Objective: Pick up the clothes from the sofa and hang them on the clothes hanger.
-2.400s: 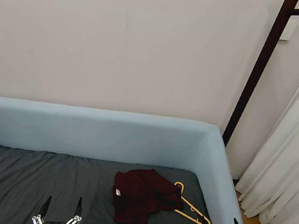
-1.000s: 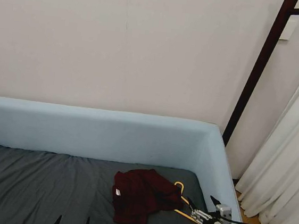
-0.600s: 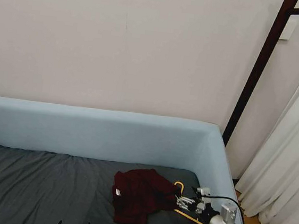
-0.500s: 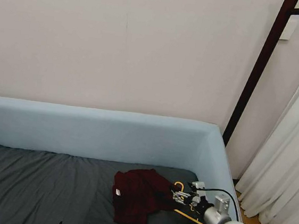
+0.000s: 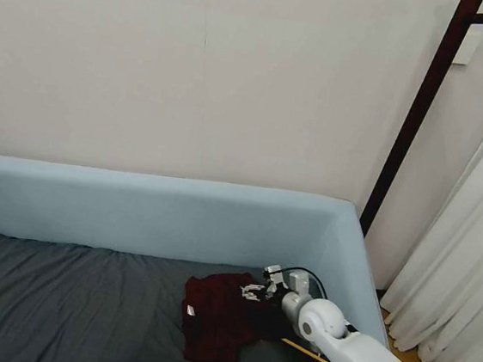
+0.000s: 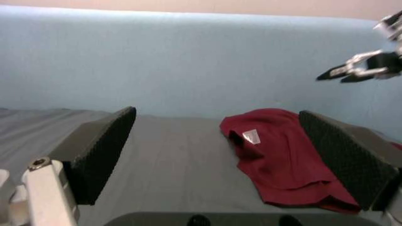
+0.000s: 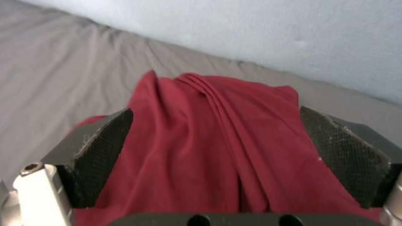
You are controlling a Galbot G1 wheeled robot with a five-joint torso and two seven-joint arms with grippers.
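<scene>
My right gripper (image 5: 252,293) is out over the sofa (image 5: 151,215), hanging well above the dark red garment (image 5: 217,318). The arm runs to it from the lower right of the head view. From the right wrist camera the gripper (image 7: 217,112) is released: its two ribbed pads (image 7: 100,150) stand wide apart, with the folds of the red cloth (image 7: 213,155) well below them. The pads do not touch the fabric.

The garment lies crumpled on the dark grey seat cover (image 5: 56,300), near the sofa's right end and close to the pale blue backrest. A small white label (image 5: 191,311) shows on its left side. A thin piece of yellow hanger (image 5: 300,349) peeks out on the seat beside the garment, just under my right arm; the arm hides the rest.

My left gripper (image 6: 218,113) waits high over the seat cover, well to the left of the garment (image 6: 283,155), also released, pads spread wide. Its camera looks across the seat at the cloth with its label (image 6: 252,136), and catches the right gripper (image 6: 355,70) in the air in front of the backrest, fingers parted.

A dark clothes rack pole (image 5: 412,121) rises behind the sofa's right end, next to a white curtain (image 5: 464,282).
</scene>
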